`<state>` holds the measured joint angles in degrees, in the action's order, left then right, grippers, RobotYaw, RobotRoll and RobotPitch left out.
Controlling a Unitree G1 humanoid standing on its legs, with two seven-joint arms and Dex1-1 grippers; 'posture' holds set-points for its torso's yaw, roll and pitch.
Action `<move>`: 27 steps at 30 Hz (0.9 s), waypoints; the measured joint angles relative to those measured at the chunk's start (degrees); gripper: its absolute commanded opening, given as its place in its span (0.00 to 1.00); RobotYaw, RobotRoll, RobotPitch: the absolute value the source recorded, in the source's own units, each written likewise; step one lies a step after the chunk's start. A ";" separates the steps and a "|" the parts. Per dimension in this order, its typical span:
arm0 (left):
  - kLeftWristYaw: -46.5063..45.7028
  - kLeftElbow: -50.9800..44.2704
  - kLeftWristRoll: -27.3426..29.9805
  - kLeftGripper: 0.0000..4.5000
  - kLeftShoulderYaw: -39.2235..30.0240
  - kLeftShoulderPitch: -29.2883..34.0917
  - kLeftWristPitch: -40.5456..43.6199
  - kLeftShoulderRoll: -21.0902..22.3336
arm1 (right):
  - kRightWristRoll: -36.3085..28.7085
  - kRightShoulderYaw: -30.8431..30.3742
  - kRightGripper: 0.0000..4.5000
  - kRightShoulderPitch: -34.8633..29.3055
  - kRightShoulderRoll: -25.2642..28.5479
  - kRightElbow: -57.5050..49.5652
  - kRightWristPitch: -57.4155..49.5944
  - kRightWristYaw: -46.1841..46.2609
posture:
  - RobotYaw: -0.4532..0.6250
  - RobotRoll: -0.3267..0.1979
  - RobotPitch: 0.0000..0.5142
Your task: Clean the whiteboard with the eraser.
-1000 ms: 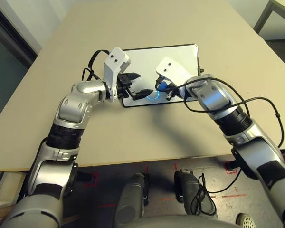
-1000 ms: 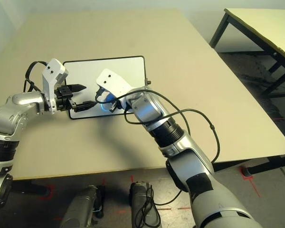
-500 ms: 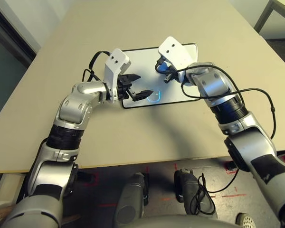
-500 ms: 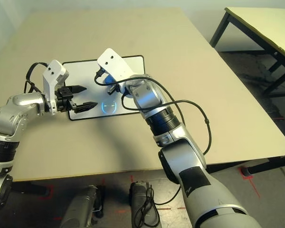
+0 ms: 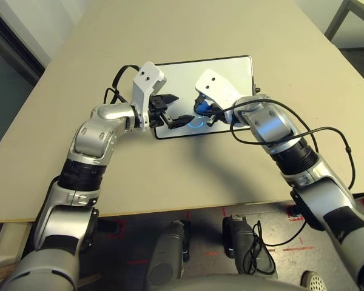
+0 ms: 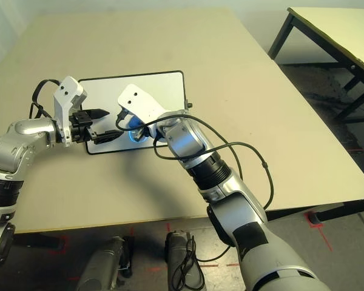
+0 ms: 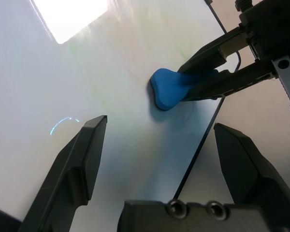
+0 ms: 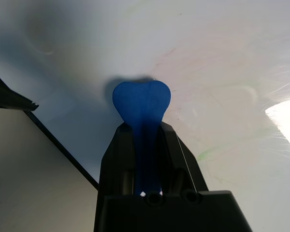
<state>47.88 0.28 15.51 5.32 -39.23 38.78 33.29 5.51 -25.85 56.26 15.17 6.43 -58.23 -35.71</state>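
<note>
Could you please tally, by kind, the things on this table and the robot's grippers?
Whiteboard: 1
Blue eraser: 1, pinched in the right gripper against the board
Grippers: 2, the left gripper open over the board's near corner
Blue pen marks left on the board: none
Total: 4

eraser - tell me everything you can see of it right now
The eraser is a small bright blue block, smooth and matte, with a rounded, heart-like end and a pinched middle. The right claw is shut on that middle, so only the broad end sticks out. That end presses on the whiteboard near its front edge, casting a soft shadow.
</note>
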 measured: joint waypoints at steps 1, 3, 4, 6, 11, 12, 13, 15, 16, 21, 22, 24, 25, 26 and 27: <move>0.07 0.07 0.00 1.00 0.00 -0.01 0.00 0.01 | -0.02 0.01 0.12 0.36 -0.26 0.78 0.37 -0.02 | 0.45 0.62 0.40; 0.21 0.17 -0.01 1.00 0.01 -0.11 0.00 0.01 | -0.09 0.07 0.12 1.28 -0.66 2.53 1.50 -0.02 | 0.45 0.62 0.39; 0.26 0.21 -0.01 1.00 0.01 -0.22 0.00 0.01 | -0.09 0.20 0.12 1.98 -0.94 3.79 2.34 0.07 | 0.45 0.62 0.39; 0.30 0.25 -0.01 1.00 0.01 -0.47 -0.01 0.03 | -0.10 0.86 0.12 3.55 -1.46 6.40 4.13 0.49 | 0.45 0.62 0.39; 0.38 0.25 -0.02 1.00 0.01 -0.67 0.01 0.08 | -0.02 4.55 0.12 8.31 -1.53 14.37 9.69 2.80 | 0.45 0.62 0.38; 0.39 0.24 -0.02 1.00 0.01 -0.67 0.03 0.11 | 0.00 5.04 0.12 8.88 -1.49 15.34 10.46 3.18 | 0.45 0.62 0.38; 0.39 0.23 -0.02 1.00 0.01 -0.67 0.06 0.13 | 0.00 5.34 0.12 9.29 -1.49 16.18 11.15 3.38 | 0.45 0.62 0.37; 0.42 0.22 -0.02 1.00 0.01 -0.67 0.10 0.14 | 0.00 5.77 0.12 9.85 -1.50 17.30 12.24 3.72 | 0.45 0.62 0.37; 0.45 0.22 -0.02 1.00 0.01 -0.67 0.11 0.14 | 0.03 5.99 0.12 9.91 -1.49 17.56 12.61 3.81 | 0.45 0.62 0.37; 0.74 0.23 -0.03 1.00 0.04 -0.92 0.26 0.56 | 0.39 5.30 0.12 6.86 -1.42 12.90 10.57 3.59 | 0.45 0.62 0.37; 0.76 0.21 -0.02 1.00 0.04 -1.05 0.26 0.59 | 0.59 4.62 0.12 5.30 -1.39 10.47 9.17 3.23 | 0.44 0.62 0.37; 0.77 0.22 -0.03 1.00 0.06 -1.22 0.27 0.63 | 0.61 3.00 0.12 2.99 -1.37 6.66 6.82 2.29 | 0.44 0.62 0.37; 0.78 0.23 -0.02 1.00 0.09 -1.38 0.27 0.62 | 0.62 2.05 0.12 1.74 -1.37 4.75 5.49 1.72 | 0.44 0.62 0.37; 0.80 0.23 -0.02 1.00 0.12 -1.54 0.27 0.62 | 0.63 1.34 0.12 0.87 -1.36 3.40 4.53 1.33 | 0.44 0.62 0.37; 0.82 0.22 -0.02 1.00 0.15 -1.68 0.27 0.61 | 0.63 0.46 0.12 0.25 -1.15 2.15 3.42 0.94 | 0.44 0.62 0.37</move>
<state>48.69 0.50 15.49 5.47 -40.91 39.05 33.90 6.14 -25.39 56.51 14.02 8.58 -54.81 -34.77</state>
